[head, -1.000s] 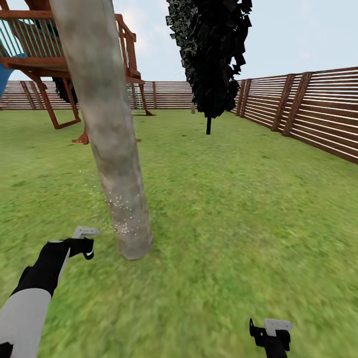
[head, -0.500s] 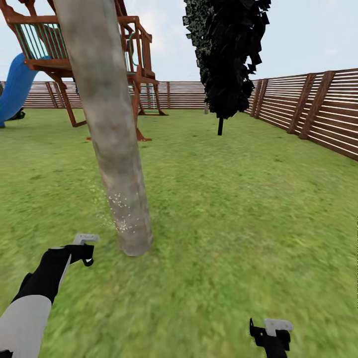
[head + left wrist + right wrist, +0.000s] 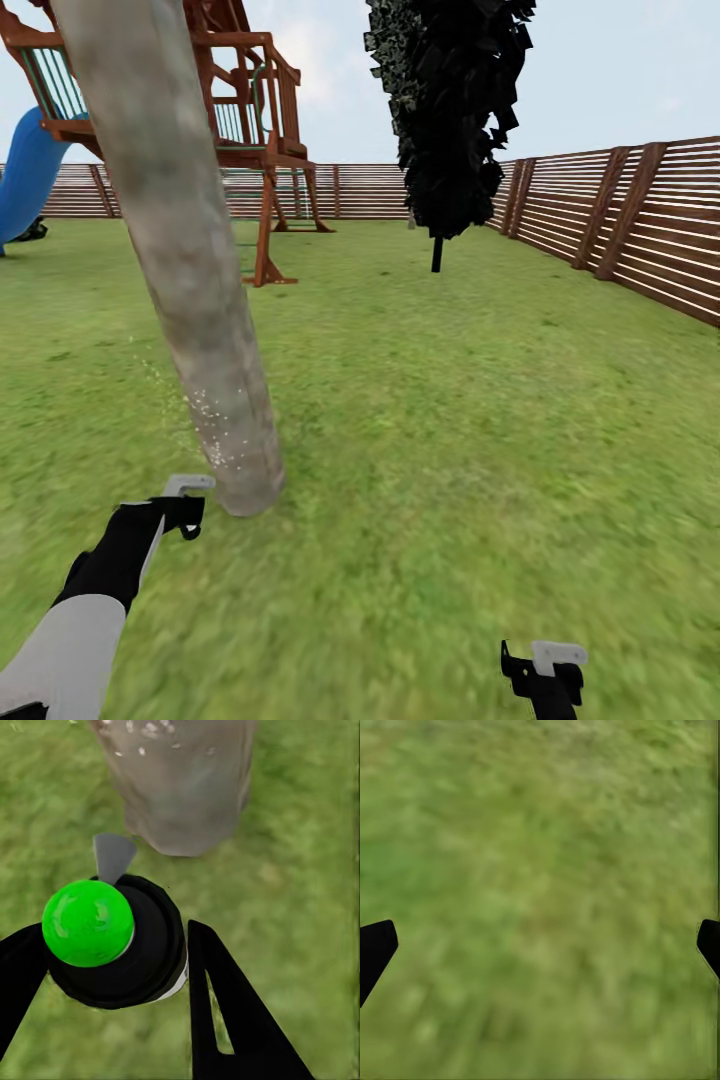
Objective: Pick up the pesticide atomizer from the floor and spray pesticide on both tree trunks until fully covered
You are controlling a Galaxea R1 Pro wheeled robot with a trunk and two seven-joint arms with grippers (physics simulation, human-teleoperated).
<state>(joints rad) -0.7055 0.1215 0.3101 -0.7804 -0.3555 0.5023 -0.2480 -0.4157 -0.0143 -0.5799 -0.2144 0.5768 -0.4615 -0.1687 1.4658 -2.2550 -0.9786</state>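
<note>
A thick grey-tan tree trunk (image 3: pixel 190 290) rises from the lawn at the left, leaning in the head view. Whitish pesticide specks (image 3: pixel 215 430) dot its lower part. My left gripper (image 3: pixel 188 520) hovers low, just left of the trunk's base. In the left wrist view that gripper (image 3: pixel 112 934) is shut on the pesticide atomizer (image 3: pixel 150 967), a round black bottle with a bright green top, pointing at the trunk's foot (image 3: pixel 180 787). My right gripper (image 3: pixel 545 680) hangs open over bare grass at the lower right, its fingertips wide apart (image 3: pixel 540 945).
A wooden playset (image 3: pixel 250 140) with a blue slide (image 3: pixel 25 180) stands behind the trunk. A near-black cypress-like tree (image 3: pixel 450 110) grows further back. The brown slat fence (image 3: pixel 620 220) runs along the right and far sides of the lawn.
The head view has shifted, so the trunk now sits further left and the slide shows. My left gripper with the atomizer is closer to the trunk's base. The right gripper has not moved.
</note>
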